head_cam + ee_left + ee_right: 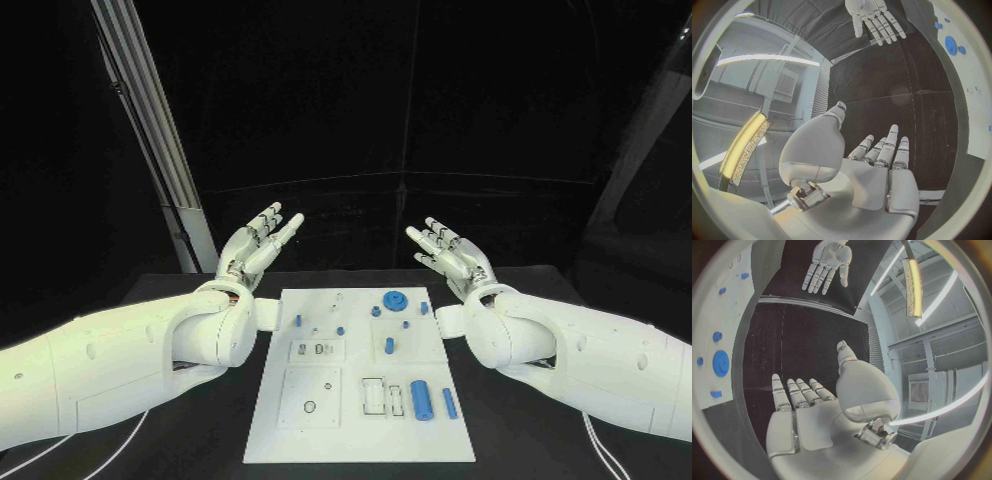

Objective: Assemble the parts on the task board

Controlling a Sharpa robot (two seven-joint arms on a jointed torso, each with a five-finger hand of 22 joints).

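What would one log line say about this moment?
left hand: open, raised, holds nothing | right hand: open, raised, holds nothing | blue parts: on task board | assembly: not started

Both white arms reach in from the near corners, the left arm [123, 360] from about 8 o'clock and the right arm [584, 355] from about 4 o'clock. The left hand [260, 243] is raised at about 11 o'clock, palm facing inward, its fingers [283, 225] straight, apart and holding nothing. The right hand [450, 252] mirrors it at about 1 o'clock, fingers [427, 240] extended and spread, also holding nothing. The two hands stand well apart, palms turned toward each other.
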